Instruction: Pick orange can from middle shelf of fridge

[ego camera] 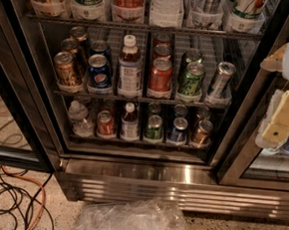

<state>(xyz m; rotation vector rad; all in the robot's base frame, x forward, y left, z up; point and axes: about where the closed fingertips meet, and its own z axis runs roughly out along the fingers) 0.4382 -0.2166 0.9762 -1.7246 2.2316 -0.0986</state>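
The fridge (pixel 144 182) stands open with its black door frame and ribbed steel base. The middle shelf (pixel 135 99) holds several lanes of cans. The orange can (pixel 68 71) stands upright at the front of the far-left lane, with two similar cans behind it. To its right are a blue Pepsi can (pixel 99 71), a white-capped bottle (pixel 131 66), a red can (pixel 161 76), a green can (pixel 191 79) and a silver can (pixel 221 80). My gripper (pixel 280 120) hangs at the right edge of the view, in front of the right door frame, far right of the orange can and holding nothing visible.
The upper rack (pixel 141 26) carries tall cups and bottles. The lower rack (pixel 137 141) holds a clear water bottle (pixel 78 118) and several cans. Cables (pixel 8 196) lie on the floor at the left. A crumpled clear plastic bag (pixel 131 221) lies before the fridge base.
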